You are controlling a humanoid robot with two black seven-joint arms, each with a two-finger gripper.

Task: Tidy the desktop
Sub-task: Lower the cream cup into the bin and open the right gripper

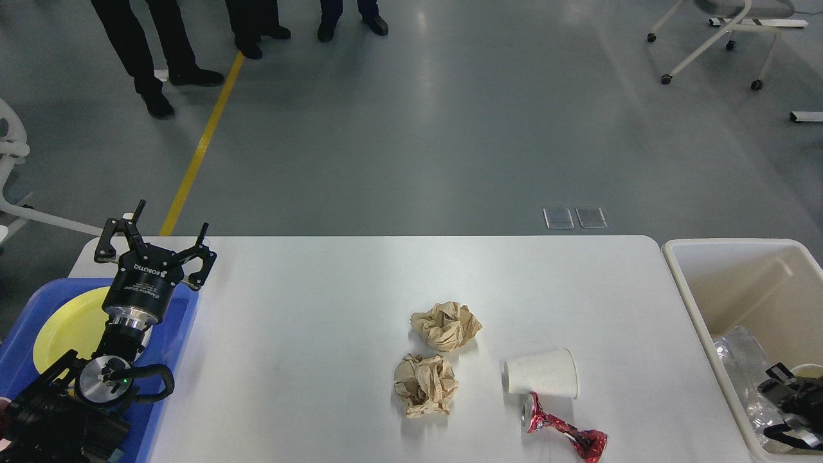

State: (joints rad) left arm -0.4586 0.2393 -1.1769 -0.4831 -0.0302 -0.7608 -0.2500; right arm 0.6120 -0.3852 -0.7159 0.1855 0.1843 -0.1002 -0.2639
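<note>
On the white desktop [321,308] lie two crumpled brown paper balls [445,325] [425,384]. A white paper cup [540,373] rests on its side, and a crushed red can [564,431] lies just in front of it. My left gripper [172,217] stands open and empty over the far corner of the blue tray [177,360], well left of the litter. Low inside the beige bin [681,270] at the right edge, my right gripper [775,405] has its dark fingers closed on a white cup. Part of the cup's rim [811,370] shows beside it.
A yellow plate [64,328] sits in the blue tray under my left arm. Crumpled clear plastic [739,360] lies in the bin. People's legs [154,58] stand on the grey floor beyond the table, by a yellow floor line [199,148].
</note>
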